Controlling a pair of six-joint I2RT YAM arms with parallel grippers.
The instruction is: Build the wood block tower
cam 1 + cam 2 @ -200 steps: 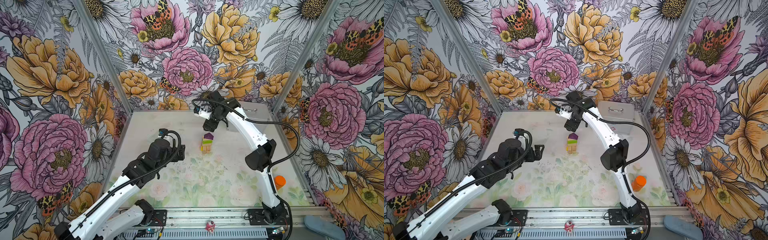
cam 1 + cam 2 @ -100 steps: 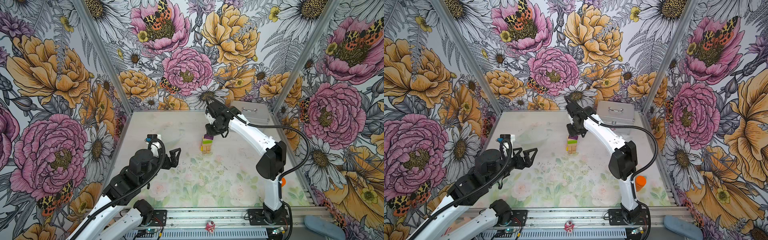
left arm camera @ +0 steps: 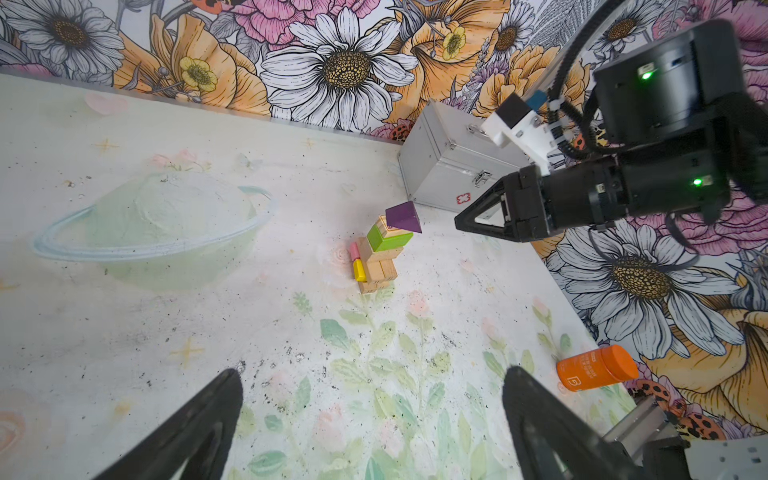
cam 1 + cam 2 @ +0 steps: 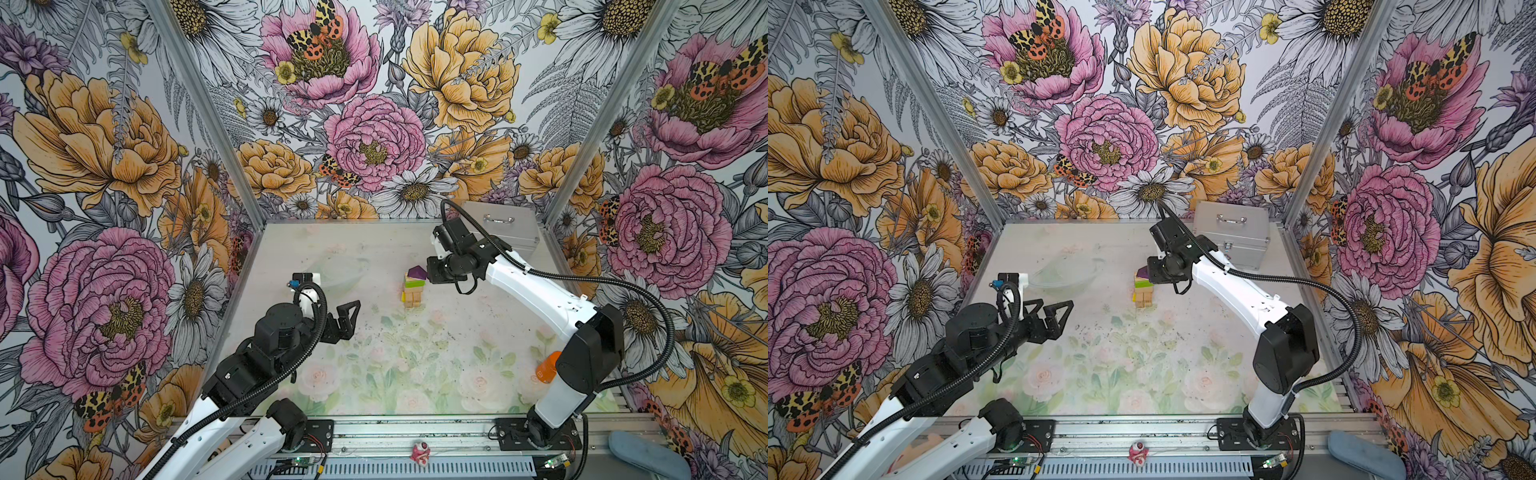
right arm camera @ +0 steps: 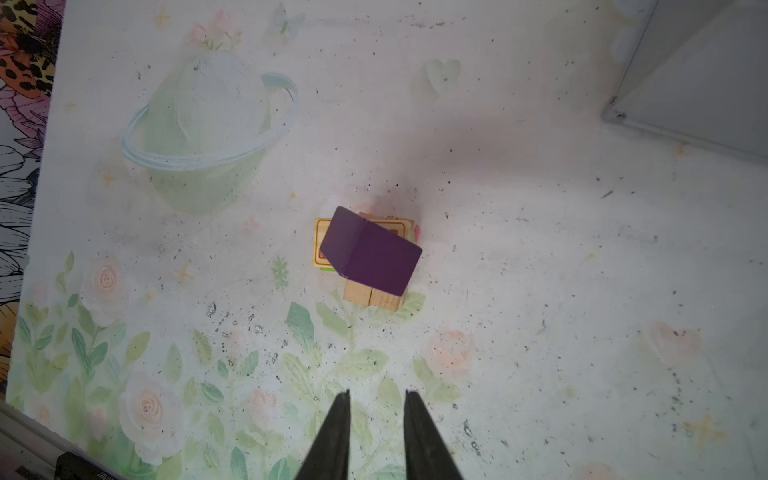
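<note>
My right gripper (image 5: 376, 395) — barely open, empty — sits just beside the purple roof block (image 3: 402, 216) atop the tower (image 3: 380, 255), nearer than the wide-open left gripper (image 3: 372, 376).

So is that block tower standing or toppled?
Standing: the tower is stacked layer on layer, purple block on top, askew.

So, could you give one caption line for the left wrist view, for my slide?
Tower topped by a purple block, right hand close by and empty, case behind.
</note>
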